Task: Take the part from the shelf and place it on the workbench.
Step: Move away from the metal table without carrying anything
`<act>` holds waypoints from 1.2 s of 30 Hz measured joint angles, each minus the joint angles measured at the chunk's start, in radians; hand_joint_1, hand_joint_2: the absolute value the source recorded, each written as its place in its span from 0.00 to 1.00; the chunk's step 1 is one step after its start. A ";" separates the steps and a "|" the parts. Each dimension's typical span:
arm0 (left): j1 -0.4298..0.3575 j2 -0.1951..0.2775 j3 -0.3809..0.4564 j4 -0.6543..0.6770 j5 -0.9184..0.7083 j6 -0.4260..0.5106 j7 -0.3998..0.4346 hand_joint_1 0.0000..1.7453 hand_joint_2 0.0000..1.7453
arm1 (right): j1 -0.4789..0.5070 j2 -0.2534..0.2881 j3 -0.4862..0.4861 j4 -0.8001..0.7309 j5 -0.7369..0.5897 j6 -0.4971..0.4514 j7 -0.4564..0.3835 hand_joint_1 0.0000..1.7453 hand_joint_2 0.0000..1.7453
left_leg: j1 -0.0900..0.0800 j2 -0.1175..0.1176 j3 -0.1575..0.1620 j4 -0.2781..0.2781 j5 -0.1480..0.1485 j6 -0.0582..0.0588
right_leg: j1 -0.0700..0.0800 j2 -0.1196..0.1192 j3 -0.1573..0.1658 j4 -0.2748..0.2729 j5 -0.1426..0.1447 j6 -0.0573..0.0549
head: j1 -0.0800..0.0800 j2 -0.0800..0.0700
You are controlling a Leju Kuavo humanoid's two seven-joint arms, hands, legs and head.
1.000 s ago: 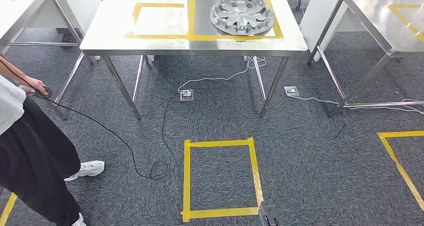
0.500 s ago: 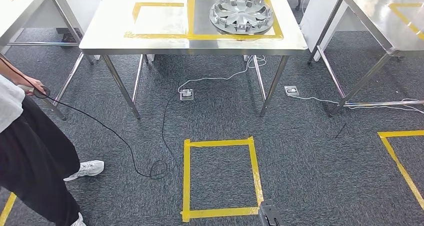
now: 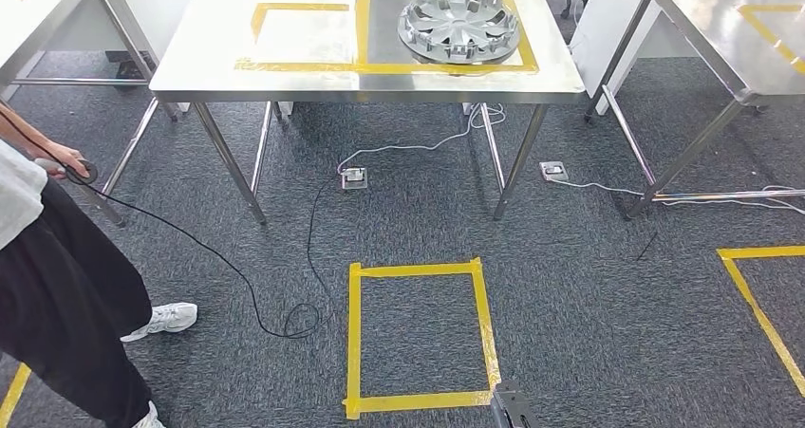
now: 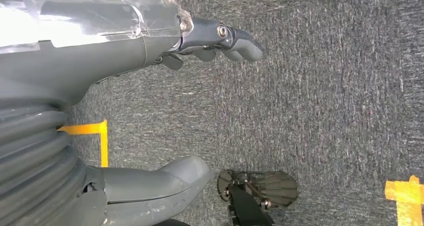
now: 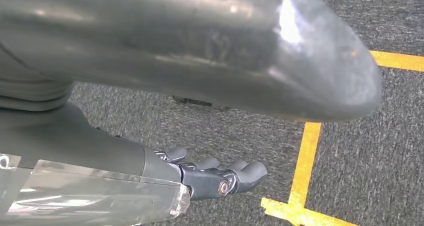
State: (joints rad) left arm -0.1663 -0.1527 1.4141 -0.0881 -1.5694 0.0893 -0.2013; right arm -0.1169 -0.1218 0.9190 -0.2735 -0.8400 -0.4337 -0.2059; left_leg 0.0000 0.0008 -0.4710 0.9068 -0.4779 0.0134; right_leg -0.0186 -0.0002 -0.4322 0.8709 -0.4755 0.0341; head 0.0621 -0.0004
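Grey carpet [image 4: 325, 85] lies under both hanging arms. Left robot hand [image 4: 150, 110] holds nothing, fingers [image 4: 235, 43] and thumb apart; right robot hand [image 5: 150, 136] likewise empty and spread. Silver wheel cover [image 3: 459, 26] rests on the worktop [image 3: 285, 82] inside a yellow tape outline.

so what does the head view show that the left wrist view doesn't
Head view alone: the silver spoked wheel cover lying inside a yellow tape outline on the steel workbench, a person in black trousers holding a black cable, and a yellow tape square on the floor.

Left wrist view alone: the robot's grey left hand, fingers apart and holding nothing.

Both: dark grey carpet marked with yellow tape.
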 joint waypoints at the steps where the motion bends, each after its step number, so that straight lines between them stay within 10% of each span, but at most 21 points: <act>1: 0.000 0.000 0.000 0.000 0.000 0.000 0.000 0.00 1.00 | 0.001 0.000 0.000 0.000 0.000 0.000 0.000 0.00 0.00 | 0.000 0.000 0.000 0.000 0.000 0.000 | 0.000 0.000 0.000 0.000 0.000 0.000 | 0.000 0.000; 20: 0.000 -0.003 -0.002 0.000 0.000 0.000 0.000 0.00 1.00 | -0.007 -0.003 0.000 0.000 0.014 0.011 0.025 0.00 0.00 | 0.001 0.000 0.014 -0.032 0.011 0.000 | 0.000 0.000 0.015 -0.035 0.013 0.000 | 0.000 0.000; 36: 0.000 -0.003 -0.002 0.000 0.000 0.000 -0.001 0.00 1.00 | -0.008 -0.003 0.000 0.000 0.020 0.011 0.027 0.00 0.00 | 0.002 0.000 0.133 -0.222 0.081 0.001 | 0.001 0.000 0.142 -0.238 0.089 0.001 | -0.002 0.000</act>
State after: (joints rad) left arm -0.1663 -0.1553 1.4126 -0.0881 -1.5694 0.0893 -0.2026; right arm -0.1244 -0.1244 0.9190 -0.2735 -0.8202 -0.4223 -0.1789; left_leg 0.0015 0.0007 -0.3376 0.6845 -0.3967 0.0144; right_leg -0.0174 -0.0001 -0.2898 0.6330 -0.3869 0.0349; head 0.0606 -0.0004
